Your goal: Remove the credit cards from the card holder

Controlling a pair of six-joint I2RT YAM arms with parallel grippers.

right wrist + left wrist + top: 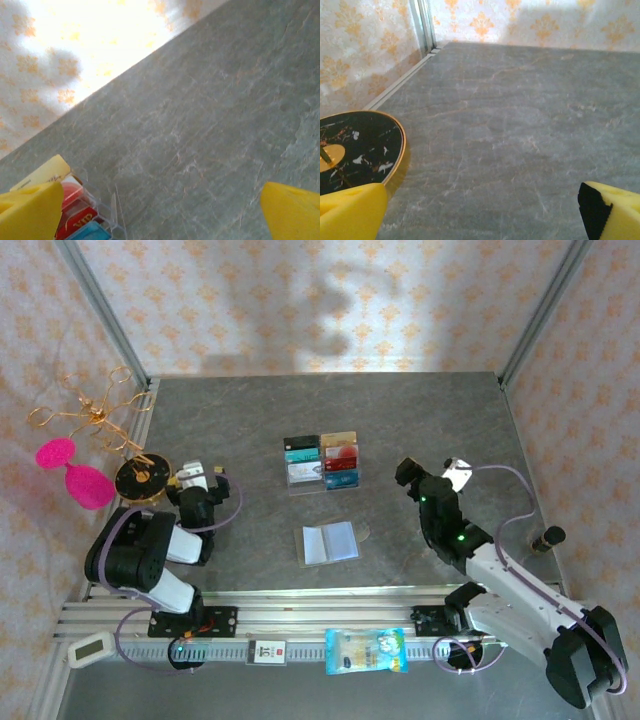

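Card holder [330, 542] (open) — between left claw [202, 476] and right claw [433, 472], touching neither.

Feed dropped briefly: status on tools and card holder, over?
Left tool, right tool open, empty. Card holder open flat between them. Acrylic card tray beyond, not blocking.

There are two grippers, the left gripper [480, 212] and the right gripper [160, 212]. There is one open card holder [330, 542] and one clear tray [298, 480]. In the tray stand at least five cards [341, 451]; the exact number is not clear. There are also two pink discs [56, 453], one gold stand [137, 477], one snack bag [366, 651] and one timer [90, 648].
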